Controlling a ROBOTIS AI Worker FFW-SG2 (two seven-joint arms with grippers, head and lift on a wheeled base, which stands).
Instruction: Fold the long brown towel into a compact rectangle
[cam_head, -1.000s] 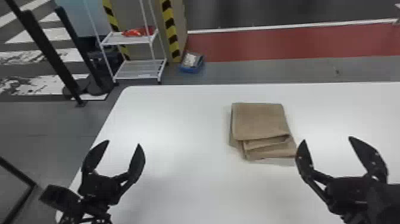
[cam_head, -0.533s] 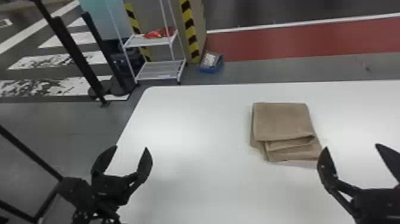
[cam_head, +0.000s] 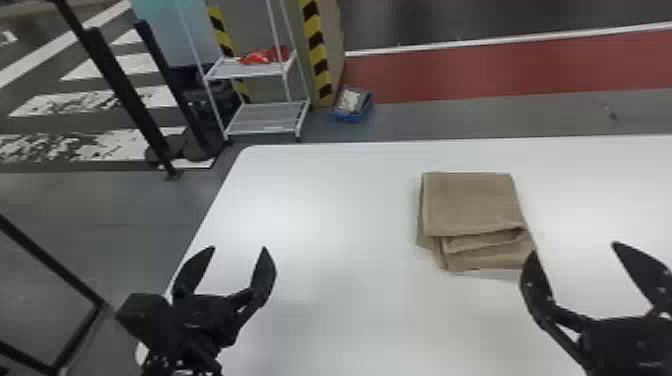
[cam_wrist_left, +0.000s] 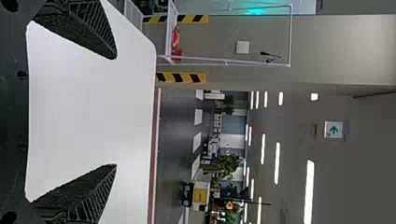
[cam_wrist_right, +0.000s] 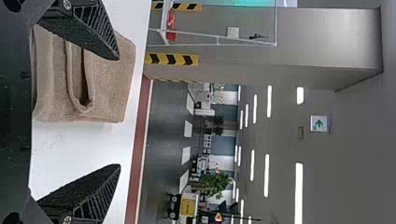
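"Towel (cam_head: 472, 205) first: where does it lie, and how far has the folding got?"

"It's on the table (cam_head: 325, 300), nearer the far edge than the near side, and well in from the left edge; it's already a squarish, layered bundle, with a broad flat panel lying over its far part; I'd call the main folding done, or very nearly so."

"What's left, then?"

"Tidying, if anything; on the side towards the table's near part the layers step out unevenly and one pleat gapes a little; a strip of the under-layer also pokes out on the side facing the table's left edge; whether that counts as compact enough is a judgement, though I'd lean towards yes."

"And the grippers?"

"Left gripper (cam_head: 239, 248) is above the table's near left part, its jaws spread wide with nothing between them; right gripper (cam_head: 575, 248) is over the table's near right part, jaws wide apart too, holding nothing; one of its fingers overlaps the bundle's near right corner in the head view; I can't tell from that whether they touch."

"So what would the next move call for?"

"Probably just drawing both arms clear of the table; if a last straightening is wanted, a light press or nudge on the stepped layers should do; the cloth looks soft and thick, so a dragging finger could pull the top panel open again."
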